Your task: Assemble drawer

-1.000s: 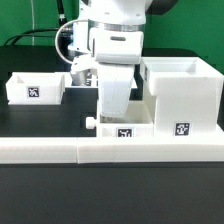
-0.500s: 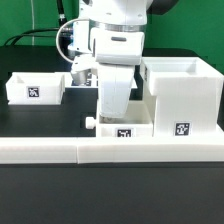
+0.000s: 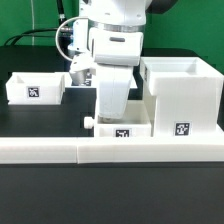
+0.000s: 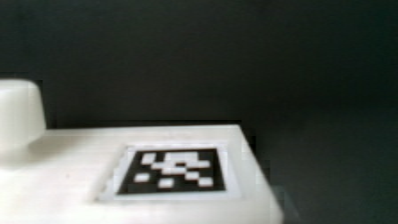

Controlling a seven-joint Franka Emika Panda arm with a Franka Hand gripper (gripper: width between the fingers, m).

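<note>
The drawer's tall white housing (image 3: 181, 96) stands at the exterior view's right, with a tag low on its front. A small white tray (image 3: 124, 130) with a tag and a knob (image 3: 90, 122) sits against the housing's left side. My gripper (image 3: 113, 110) reaches straight down into or onto this tray; its fingers show side-on as one white block, so the gap is hidden. The wrist view shows the tray's tag (image 4: 175, 170) and the knob (image 4: 16, 115) up close and blurred, with no fingertips in sight. A second tray (image 3: 35, 88) lies apart at the left.
A long low white bar (image 3: 60, 151) runs across the front, just before the tray and the housing. The table is black. Cables and the arm's body rise behind the gripper.
</note>
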